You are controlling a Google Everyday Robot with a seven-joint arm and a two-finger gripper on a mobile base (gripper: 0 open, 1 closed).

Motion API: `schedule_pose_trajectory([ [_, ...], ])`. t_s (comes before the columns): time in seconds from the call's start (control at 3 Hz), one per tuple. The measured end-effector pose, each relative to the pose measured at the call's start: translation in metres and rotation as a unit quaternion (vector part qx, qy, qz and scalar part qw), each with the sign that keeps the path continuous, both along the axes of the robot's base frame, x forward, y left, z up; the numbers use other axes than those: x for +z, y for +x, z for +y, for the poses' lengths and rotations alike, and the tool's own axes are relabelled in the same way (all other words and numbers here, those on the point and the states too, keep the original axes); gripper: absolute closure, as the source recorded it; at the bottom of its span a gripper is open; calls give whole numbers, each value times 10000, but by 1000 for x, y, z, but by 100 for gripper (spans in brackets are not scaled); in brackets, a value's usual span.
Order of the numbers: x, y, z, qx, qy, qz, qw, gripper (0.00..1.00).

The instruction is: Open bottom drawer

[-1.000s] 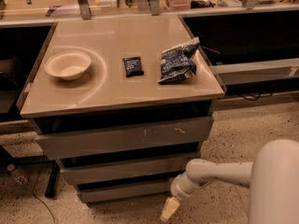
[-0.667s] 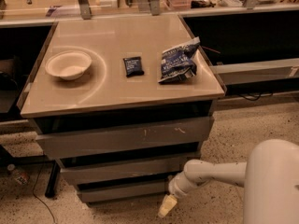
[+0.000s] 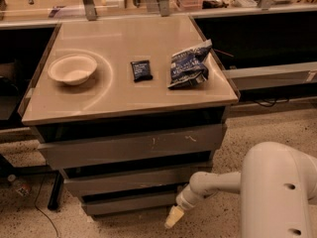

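The bottom drawer [image 3: 130, 203] is the slimmest of three grey fronts under the beige cabinet top, low near the floor, its plain panel about flush with the front above it. My gripper [image 3: 173, 217] hangs at the end of the white arm [image 3: 213, 182], just below the bottom drawer's right end, close to the floor. The mid-sized drawer front [image 3: 133, 179] and the tall scratched top drawer front [image 3: 133, 146] sit above.
On the cabinet top [image 3: 109, 93] lie a white bowl [image 3: 72, 69], a small dark packet [image 3: 141, 70] and a blue chip bag [image 3: 189, 64]. Speckled floor [image 3: 218, 217] lies in front. Dark shelving stands to both sides, and a black leg [image 3: 55, 198] at the lower left.
My gripper and forearm have shifted a little to the left, closer to the bottom drawer's right end. The drawers have not moved.
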State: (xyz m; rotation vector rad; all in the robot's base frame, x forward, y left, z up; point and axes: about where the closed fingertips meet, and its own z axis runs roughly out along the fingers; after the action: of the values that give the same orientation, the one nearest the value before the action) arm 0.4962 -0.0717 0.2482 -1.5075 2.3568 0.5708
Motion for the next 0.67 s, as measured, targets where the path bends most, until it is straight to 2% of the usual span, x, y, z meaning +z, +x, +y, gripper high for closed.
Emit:
schedule_pose_trajectory([
  [0.67, -18, 17, -1, -158, -132, -127, 9997, 0],
])
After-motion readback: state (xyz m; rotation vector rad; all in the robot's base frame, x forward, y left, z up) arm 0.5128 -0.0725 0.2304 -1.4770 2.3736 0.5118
